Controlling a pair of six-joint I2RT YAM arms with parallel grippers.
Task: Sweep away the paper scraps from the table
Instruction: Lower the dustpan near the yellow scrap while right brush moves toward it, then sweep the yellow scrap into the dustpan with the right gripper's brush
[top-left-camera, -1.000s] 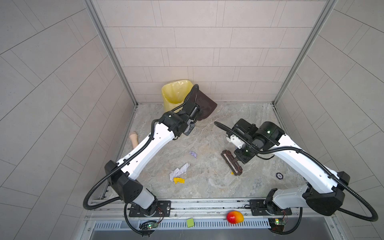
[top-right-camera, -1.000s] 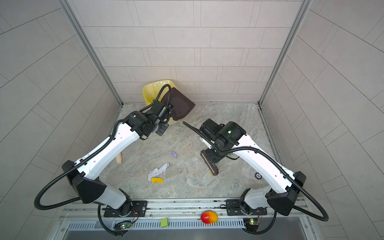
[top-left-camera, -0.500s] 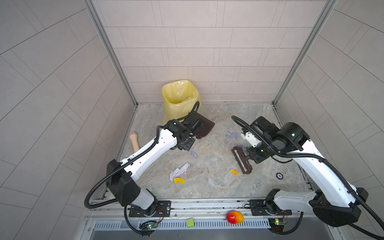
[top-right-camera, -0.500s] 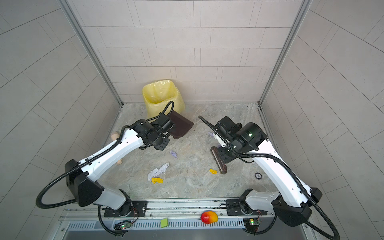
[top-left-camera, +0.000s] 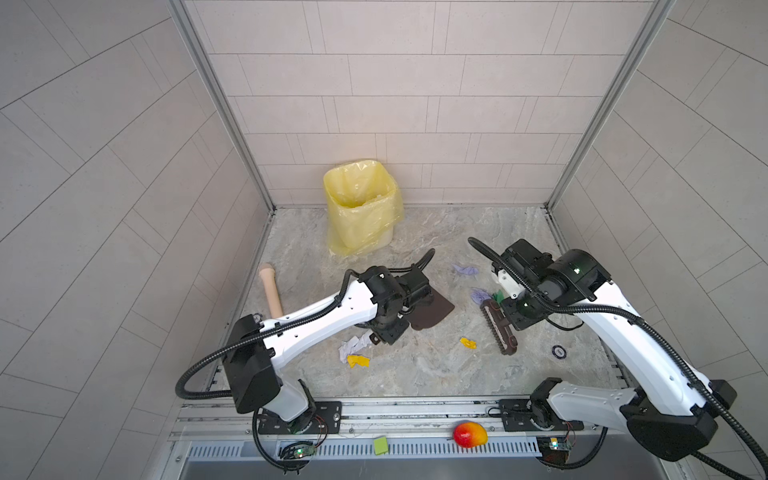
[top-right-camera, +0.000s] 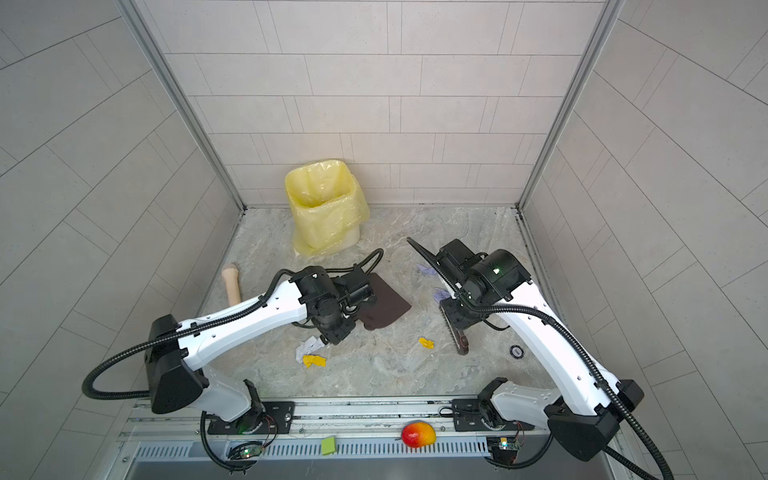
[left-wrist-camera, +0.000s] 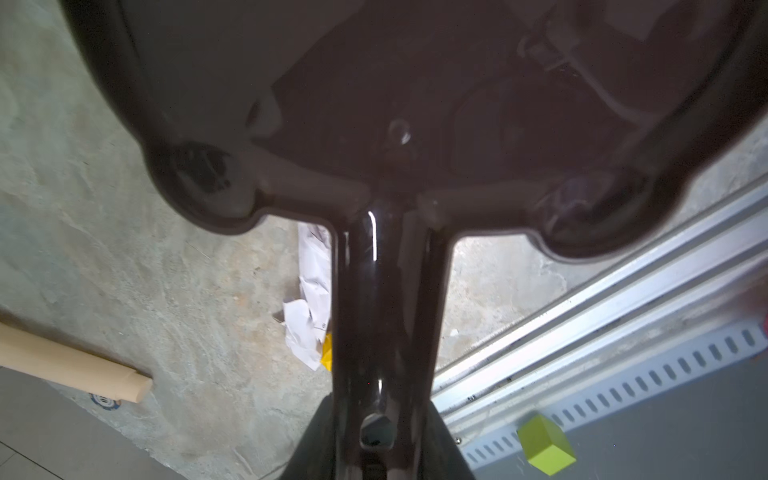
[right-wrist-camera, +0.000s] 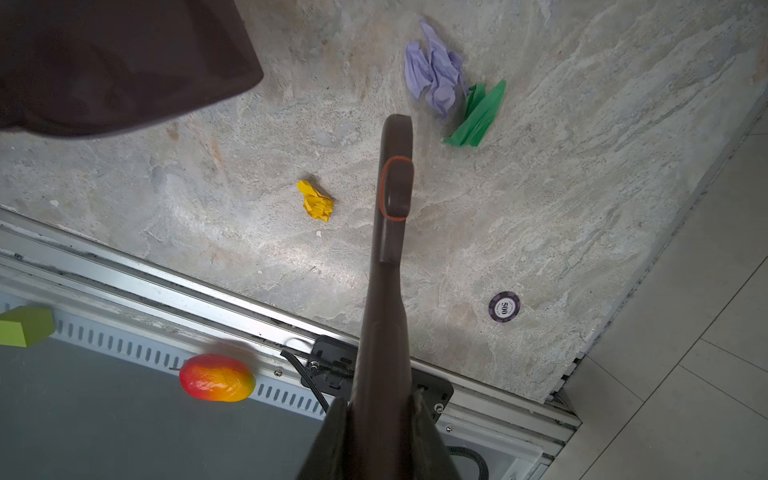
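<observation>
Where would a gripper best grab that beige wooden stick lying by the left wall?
Probably the plain middle of the wooden stick, straight down from above, jaws across its width. It lies flat on the table, the shaft is straight and narrow, and the wall close beside it leaves little room to come in sideways.

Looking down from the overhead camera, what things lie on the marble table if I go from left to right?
In a top view: wooden stick → white paper scrap → brown dustpan → small yellow scrap → brush → poker chip. The bin and lavender scraps overlap others, so they are left out.
</observation>
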